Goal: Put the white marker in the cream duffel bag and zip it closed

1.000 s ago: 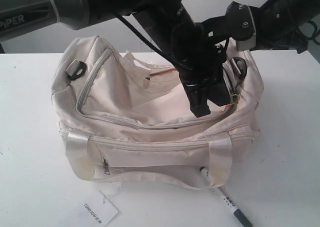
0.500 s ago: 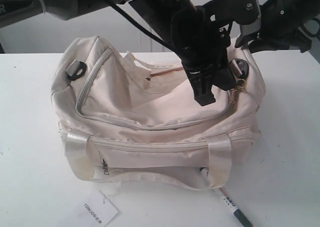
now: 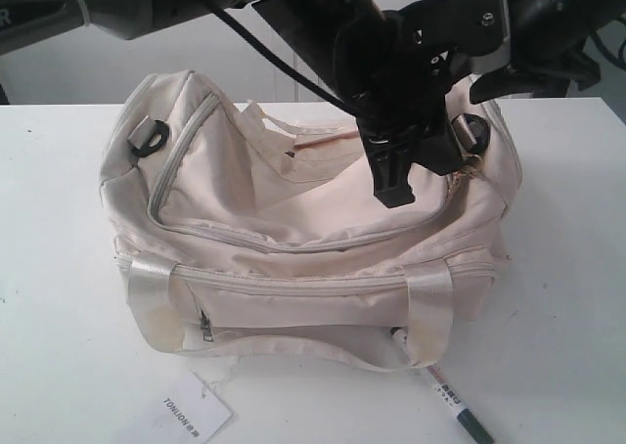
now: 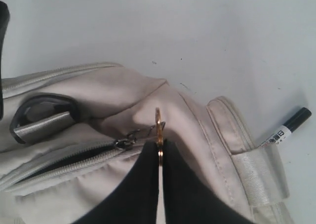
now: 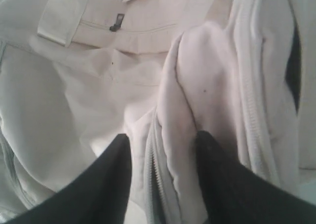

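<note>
With left gripper (image 4: 159, 149) clamped on the gold zipper pull (image 4: 158, 121) and right gripper (image 5: 163, 146) agape, hold the left still and move the right in to grip the cream duffel bag's (image 3: 293, 219) edge by the zipper.

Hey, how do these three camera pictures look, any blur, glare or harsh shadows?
Exterior view: bright, even light; the table nearly washes out, with only a soft shadow under the cream duffel bag. Left wrist view: sharp, the gold zipper pull glints and the white marker shows its label. Right wrist view: soft, the right tool a dark blur.
</note>
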Controlling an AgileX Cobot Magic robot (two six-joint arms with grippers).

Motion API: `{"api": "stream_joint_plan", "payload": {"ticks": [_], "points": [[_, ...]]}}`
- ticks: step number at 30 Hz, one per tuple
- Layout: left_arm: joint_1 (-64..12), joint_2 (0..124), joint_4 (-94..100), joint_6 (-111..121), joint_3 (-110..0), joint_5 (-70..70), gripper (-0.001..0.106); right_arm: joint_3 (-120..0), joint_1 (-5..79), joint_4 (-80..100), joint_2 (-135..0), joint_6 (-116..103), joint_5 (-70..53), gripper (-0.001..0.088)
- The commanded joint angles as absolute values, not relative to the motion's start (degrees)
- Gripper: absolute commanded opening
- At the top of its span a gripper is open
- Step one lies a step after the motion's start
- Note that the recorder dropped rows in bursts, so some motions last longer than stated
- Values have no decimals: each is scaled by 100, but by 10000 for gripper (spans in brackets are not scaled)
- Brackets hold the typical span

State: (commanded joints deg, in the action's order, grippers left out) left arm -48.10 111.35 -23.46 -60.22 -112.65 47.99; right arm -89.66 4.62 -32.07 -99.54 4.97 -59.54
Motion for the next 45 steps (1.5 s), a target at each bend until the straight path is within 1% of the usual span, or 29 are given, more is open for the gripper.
{"api": "stream_joint_plan", "payload": {"ticks": [19,23,25,40,41,42,44,45], "points": [[-4810,11135,-2346,-6321,-11265,4704,0,-8966,462,-3286,-10175,625,-6151,436],[-4810,11135,-2346,-6321,-11265,4650,0,-8966,516,-3296,-10188,625,-6175,480],[-4810,11135,-2346,-6321,-11265,4597,0,-8966,562,-3296,-10218,625,-6175,488],[-4810,11135,-2346,-6296,-11265,4470,0,-8945,627,-3308,-10511,625,-6461,485],[-4810,11135,-2346,-6296,-11265,4470,0,-8945,627,-3308,-10511,625,-6478,476],[-4810,11135,-2346,-6296,-11265,4470,0,-8945,627,-3308,-10511,625,-6509,448],[-4810,11135,-2346,-6296,-11265,4470,0,-8945,627,-3308,-10511,625,-6545,357],[-4810,11135,-2346,-6296,-11265,4459,0,-8945,627,-3308,-10511,625,-6546,290]]}}
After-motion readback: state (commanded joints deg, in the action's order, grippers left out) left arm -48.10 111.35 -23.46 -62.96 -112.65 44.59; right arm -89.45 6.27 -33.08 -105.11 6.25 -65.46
